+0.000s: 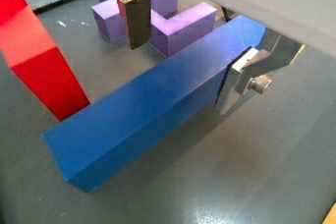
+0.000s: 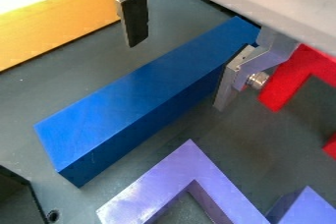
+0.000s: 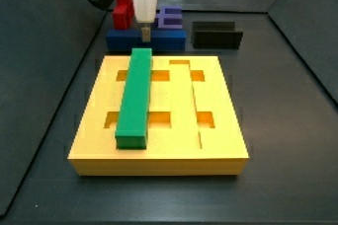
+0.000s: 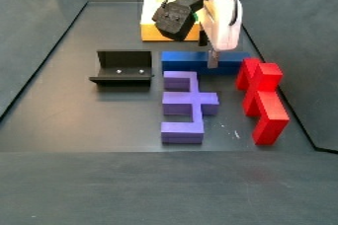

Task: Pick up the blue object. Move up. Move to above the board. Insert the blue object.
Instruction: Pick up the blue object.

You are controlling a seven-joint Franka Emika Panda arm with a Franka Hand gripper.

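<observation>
Gripper (image 2: pixel 184 51) straddles the blue object (image 2: pixel 144 105), fingers (image 2: pixel 134 20) spread, one each side, not pinching. Board (image 3: pixel 161 115) lies just beside, green bar (image 3: pixel 136 99) in it.

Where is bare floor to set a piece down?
Open floor lies in front of the fixture and the purple block. It is crowded where the gripper straddles the blue object, between board and red piece.
</observation>
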